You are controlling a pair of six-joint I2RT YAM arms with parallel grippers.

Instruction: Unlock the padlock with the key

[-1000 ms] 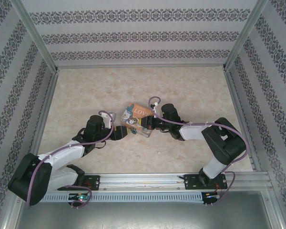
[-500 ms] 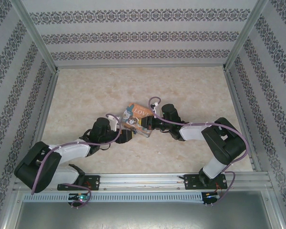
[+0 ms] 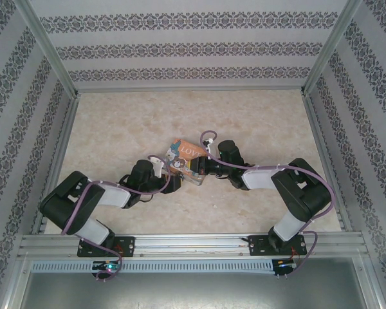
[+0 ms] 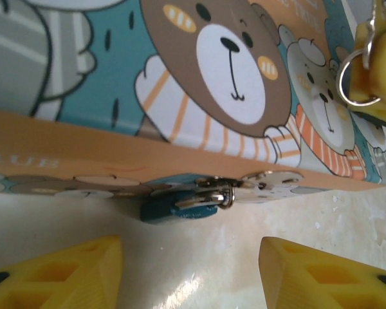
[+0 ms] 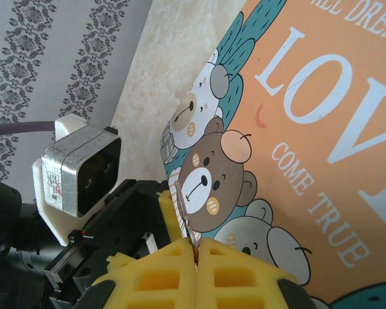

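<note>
The padlock (image 4: 170, 210) is tiny, likely light, hard and slick. It lies on the table (image 4: 367, 212) against the tin (image 4: 83, 145), on its near-left edge, mid-table. Its shackle seems hooked through the clasp, so it is best pinched across the blue body. The left gripper (image 4: 190, 261) hangs released just before it. The right gripper (image 5: 196, 248) is clenched on the key (image 5: 182, 209).

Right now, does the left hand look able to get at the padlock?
Probably yes. The padlock sits against the tin's side, straight ahead of the open left hand, with bare table between them and nothing blocking.
</note>
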